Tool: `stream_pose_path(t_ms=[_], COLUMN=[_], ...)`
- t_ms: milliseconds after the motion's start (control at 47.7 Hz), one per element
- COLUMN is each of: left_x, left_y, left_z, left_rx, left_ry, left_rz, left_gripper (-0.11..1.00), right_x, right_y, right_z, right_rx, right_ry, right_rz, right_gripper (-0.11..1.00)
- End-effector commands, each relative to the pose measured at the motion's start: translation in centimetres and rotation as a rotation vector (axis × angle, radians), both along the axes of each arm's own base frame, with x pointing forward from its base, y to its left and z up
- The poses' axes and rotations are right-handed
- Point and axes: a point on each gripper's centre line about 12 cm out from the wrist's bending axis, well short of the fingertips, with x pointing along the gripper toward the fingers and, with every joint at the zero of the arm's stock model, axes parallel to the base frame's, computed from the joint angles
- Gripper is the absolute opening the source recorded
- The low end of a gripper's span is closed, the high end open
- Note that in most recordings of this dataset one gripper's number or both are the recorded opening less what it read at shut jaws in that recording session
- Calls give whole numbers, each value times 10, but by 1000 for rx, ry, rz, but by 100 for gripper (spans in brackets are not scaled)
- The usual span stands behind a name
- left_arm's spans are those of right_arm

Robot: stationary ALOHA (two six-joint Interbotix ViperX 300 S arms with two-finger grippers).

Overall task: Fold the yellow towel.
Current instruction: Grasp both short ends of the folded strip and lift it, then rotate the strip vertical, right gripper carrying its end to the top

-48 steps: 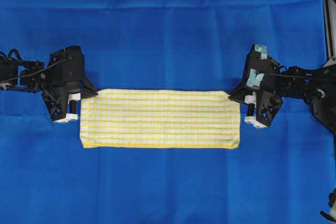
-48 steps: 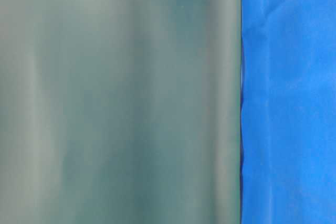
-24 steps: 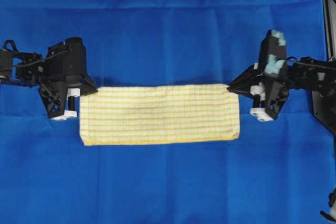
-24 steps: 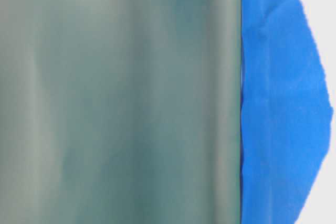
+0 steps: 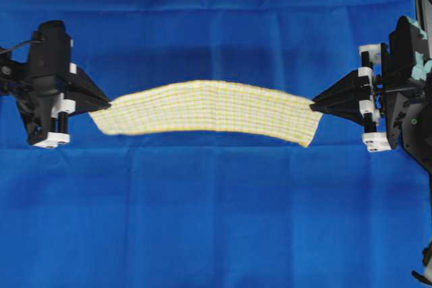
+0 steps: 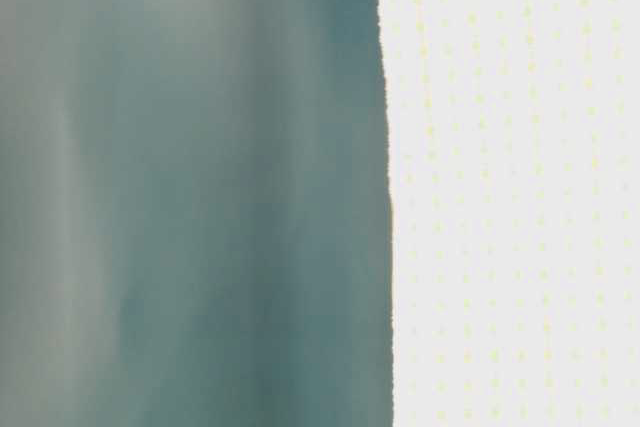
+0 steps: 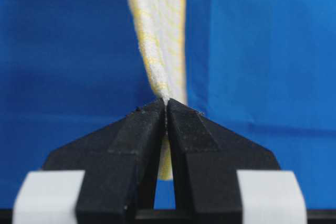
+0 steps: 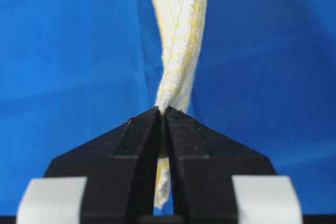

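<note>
Yellow towel (image 5: 212, 107) hanging open, strung above the blue sheet (image 5: 216, 220). Left claw (image 5: 106, 106) clamped on its left end, right claw (image 5: 313, 105) clamped on its right end.

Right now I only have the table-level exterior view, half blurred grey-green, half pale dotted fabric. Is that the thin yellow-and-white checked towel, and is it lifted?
Observer: Yes. Overhead, the yellow-and-white checked towel hangs stretched between both grippers, above the plain blue sheet.
Operator: Is the left gripper really gripping it?
Observer: The left gripper is shut on the towel's end, with cloth pinched at its tips.
Operator: And the right?
Observer: The right gripper is shut on the other end, where the cloth is bunched and twisted.
</note>
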Motion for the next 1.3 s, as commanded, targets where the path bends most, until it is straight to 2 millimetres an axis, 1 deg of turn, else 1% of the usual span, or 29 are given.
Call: stream_pose_path(t_ms=[0,126,251,503,712,880,1026,1110,1278], left_x=[0,0,5,20,41,61,86,104,141], left_y=[0,0,-8,-45,-73,-93,-106,-111,-121], left_z=[7,8,10,15,15,15,17,19,29], left_rx=[0,2,-2,-11,-19,-17,-17,-2,38], left_ry=[-29,-37,-74,-170,-197,-198,-207,-216,-257], left_rz=[2,0,-27,-154,-234,-284,-302,-313,-342], left_gripper=[2,2,2,2,2,2,2,2,2], right_x=[3,6,11,20,31,44,55,61,73], right_y=[-2,-8,-25,-68,-105,-131,-151,-160,-177], right_z=[4,1,-3,-11,-16,-16,-13,-11,-6], right_rx=[-7,-10,-24,-70,-103,-134,-164,-180,-202], right_ry=[-11,-1,5,31,62,77,83,84,82], right_rz=[-5,-34,-115,-286,-402,-459,-492,-502,-516], right_gripper=[3,3,3,3,3,3,3,3,3])
